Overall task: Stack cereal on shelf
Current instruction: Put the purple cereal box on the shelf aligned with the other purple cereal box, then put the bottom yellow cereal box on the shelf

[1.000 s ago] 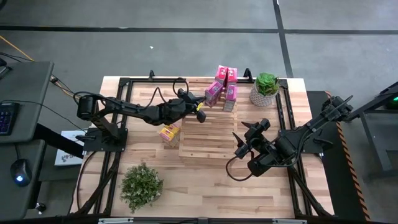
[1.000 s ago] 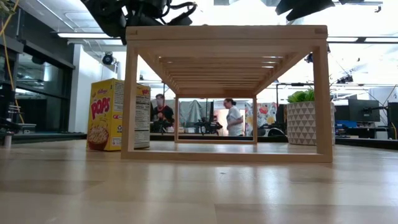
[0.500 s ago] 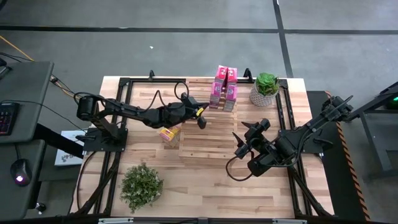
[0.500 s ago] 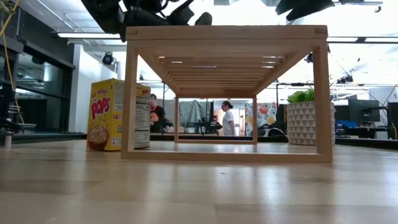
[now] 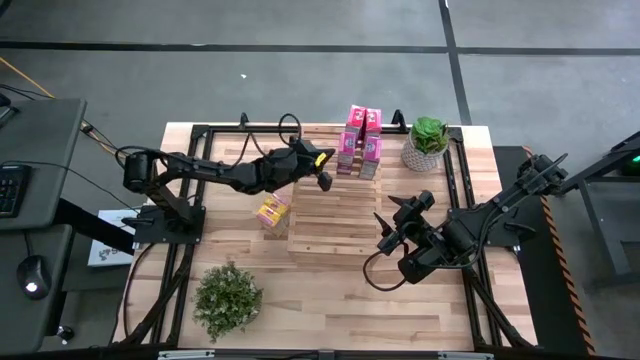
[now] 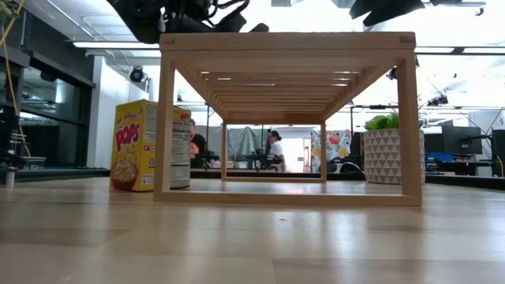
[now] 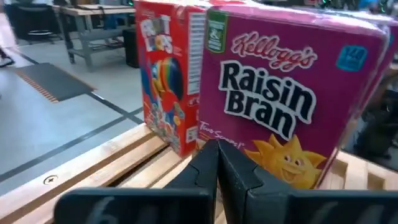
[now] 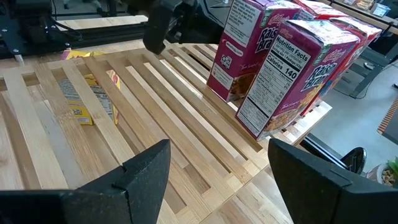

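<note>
Several pink cereal boxes stand upright on the far end of the slatted wooden shelf. In the left wrist view a pink Raisin Bran box stands next to a red one. A yellow box stands on the table against the shelf's left side, and the low view shows it too. My left gripper is shut and hangs over the shelf just left of the nearest pink box; its tips point at that box's lower front. My right gripper is open above the shelf's right side.
A potted plant in a white patterned pot stands right of the boxes, and a bushy plant sits near the table's near left corner. The shelf's near half is bare slats. People move in the room behind.
The pink box nearest my left gripper leaned over a second ago; it now stands upright beside the other pink boxes. My left arm has drawn a little toward the table's far edge, its gripper staying just left of that box. My right arm has kept still.
</note>
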`<state>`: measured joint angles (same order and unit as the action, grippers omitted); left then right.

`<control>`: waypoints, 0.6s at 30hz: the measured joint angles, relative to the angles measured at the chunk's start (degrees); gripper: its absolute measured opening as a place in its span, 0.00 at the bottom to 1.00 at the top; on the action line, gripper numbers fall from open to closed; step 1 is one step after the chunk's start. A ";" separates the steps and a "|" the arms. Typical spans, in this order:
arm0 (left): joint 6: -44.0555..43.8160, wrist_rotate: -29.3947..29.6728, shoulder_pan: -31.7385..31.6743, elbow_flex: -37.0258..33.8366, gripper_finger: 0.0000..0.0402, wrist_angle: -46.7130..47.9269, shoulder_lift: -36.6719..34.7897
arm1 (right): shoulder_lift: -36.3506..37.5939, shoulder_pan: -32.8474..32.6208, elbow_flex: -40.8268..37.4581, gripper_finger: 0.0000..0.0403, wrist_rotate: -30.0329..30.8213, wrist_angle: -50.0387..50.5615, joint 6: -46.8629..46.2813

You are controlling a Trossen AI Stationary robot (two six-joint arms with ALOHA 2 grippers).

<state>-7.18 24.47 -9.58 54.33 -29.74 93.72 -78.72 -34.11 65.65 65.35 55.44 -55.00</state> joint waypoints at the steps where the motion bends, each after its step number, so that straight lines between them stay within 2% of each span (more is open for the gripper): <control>1: 0.86 -0.41 -0.05 0.37 0.00 1.21 -0.05 | 0.00 0.00 0.00 0.66 -0.15 0.00 0.00; 5: 6.12 0.50 1.29 0.74 0.00 6.31 -5.31 | 0.00 0.00 0.00 0.66 -0.79 0.08 0.00; 10: 11.45 7.29 6.08 0.69 0.00 19.97 -18.53 | 0.00 -0.04 0.00 0.66 -0.96 0.59 0.00; 15: 11.90 11.75 14.21 -0.50 0.00 29.64 -32.02 | 0.00 -0.04 0.00 0.66 -0.95 0.47 0.00; 18: 9.40 11.89 17.99 -2.42 0.00 34.77 -37.84 | 0.00 0.00 0.00 0.66 -0.89 0.04 0.00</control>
<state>2.22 36.36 8.41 51.91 5.04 55.88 -78.72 -34.11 65.65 64.47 55.48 -55.00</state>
